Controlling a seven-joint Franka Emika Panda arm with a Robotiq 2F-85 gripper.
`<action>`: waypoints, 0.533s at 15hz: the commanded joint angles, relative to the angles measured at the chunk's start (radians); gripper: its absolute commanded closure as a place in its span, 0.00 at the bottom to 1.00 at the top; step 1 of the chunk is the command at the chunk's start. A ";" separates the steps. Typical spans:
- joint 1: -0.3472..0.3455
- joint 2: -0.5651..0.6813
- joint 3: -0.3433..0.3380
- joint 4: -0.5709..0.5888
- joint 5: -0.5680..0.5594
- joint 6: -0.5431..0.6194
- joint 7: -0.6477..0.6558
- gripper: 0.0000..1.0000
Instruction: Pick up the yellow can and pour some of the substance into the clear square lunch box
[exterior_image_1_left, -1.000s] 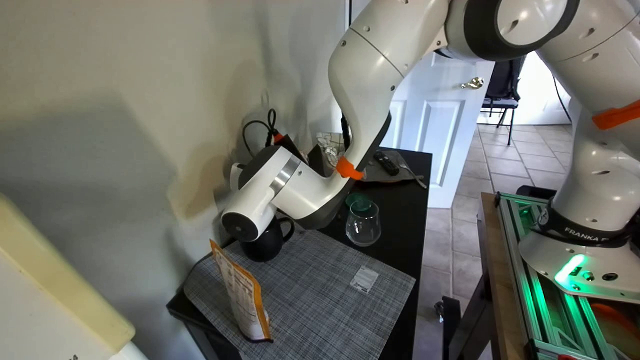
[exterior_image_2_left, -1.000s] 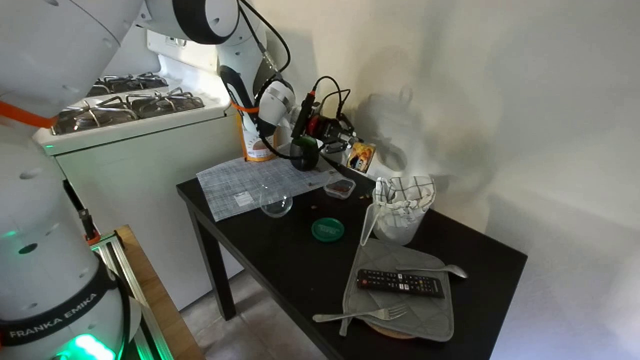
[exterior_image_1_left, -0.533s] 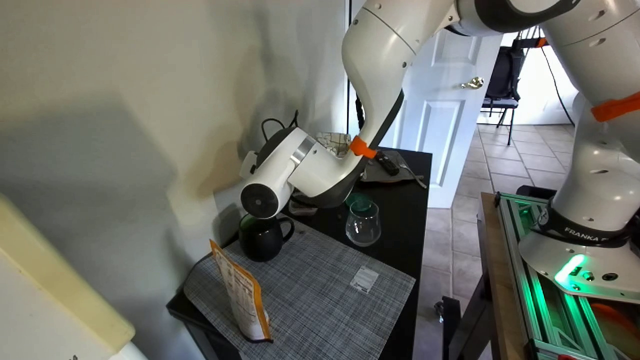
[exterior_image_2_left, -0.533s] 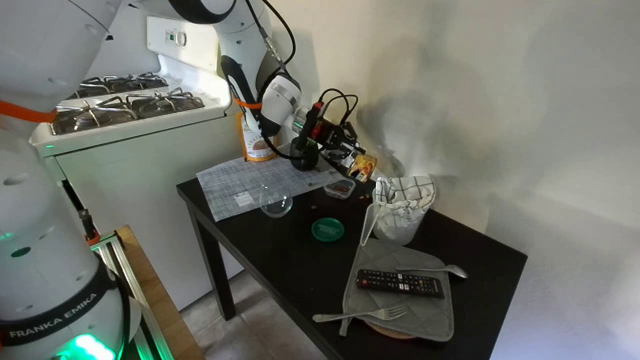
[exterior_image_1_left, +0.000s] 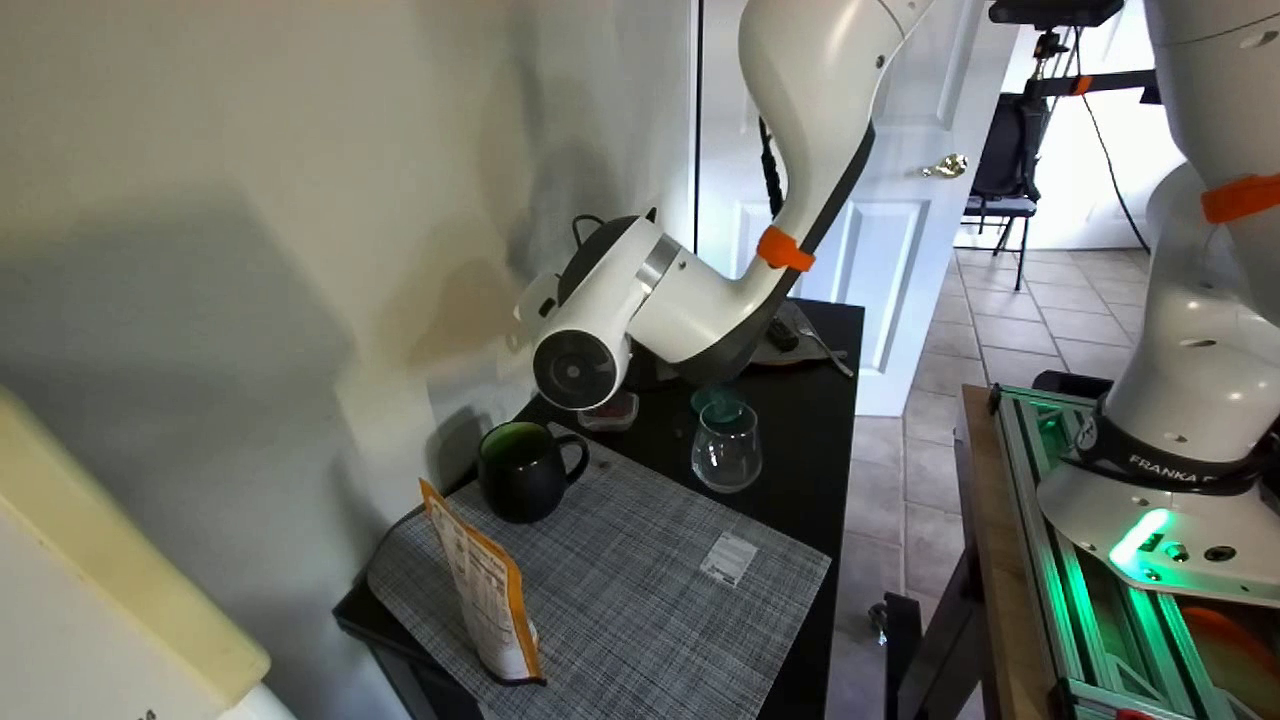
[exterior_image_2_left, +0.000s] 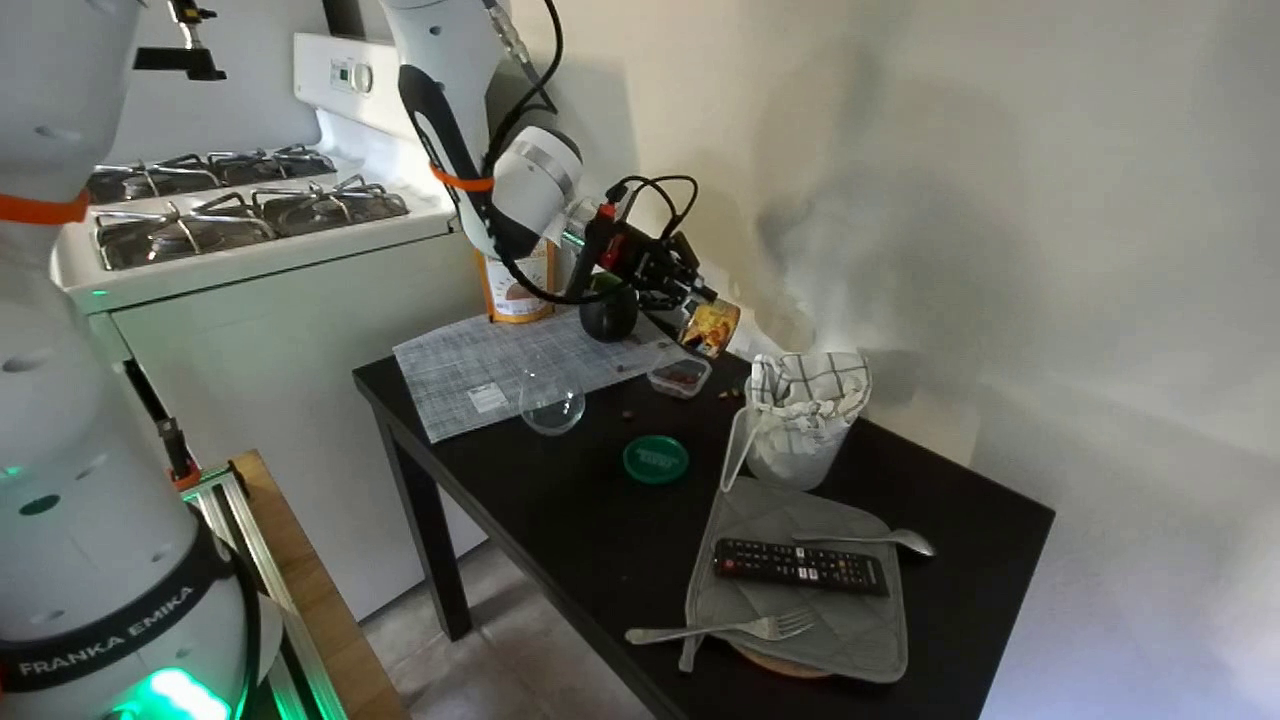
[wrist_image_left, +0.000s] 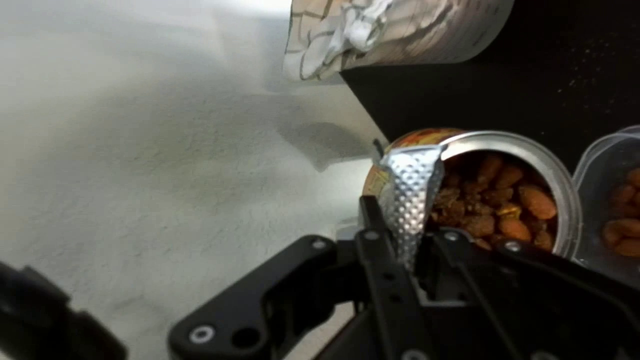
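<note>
Yellow can (exterior_image_2_left: 710, 328): held at a tilt near the middle of an exterior view; right of centre in the wrist view, its open mouth showing brown nut-like pieces (wrist_image_left: 536, 201).
Gripper (wrist_image_left: 407, 225): clenched on the can at its rim, a silver dimpled strip (wrist_image_left: 412, 180) visible at the grip.
Clear square lunch box (wrist_image_left: 595, 170): right edge of the wrist view, partly cut off, just beside the can's rim, with similar pieces inside; in an exterior view, on the black table (exterior_image_2_left: 560, 490), just below the can in the frame.
Dark mug (exterior_image_1_left: 520, 475): upright, left of centre, on a grey placemat (exterior_image_1_left: 650, 600) near 1 orange-edged pouch (exterior_image_1_left: 485, 580).
Drinking glass (exterior_image_1_left: 727, 455): centre right, near a green lid (exterior_image_2_left: 655, 460).
Lower right, exterior view: 1 remote (exterior_image_2_left: 800, 567) and 1 fork (exterior_image_2_left: 780, 627) on a grey pad (exterior_image_2_left: 850, 640).
</note>
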 joint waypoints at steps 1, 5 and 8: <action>-0.025 -0.160 0.003 -0.178 0.004 0.056 0.083 0.96; -0.092 -0.281 -0.019 -0.287 -0.024 0.225 0.142 0.96; -0.151 -0.355 -0.058 -0.332 -0.045 0.407 0.166 0.96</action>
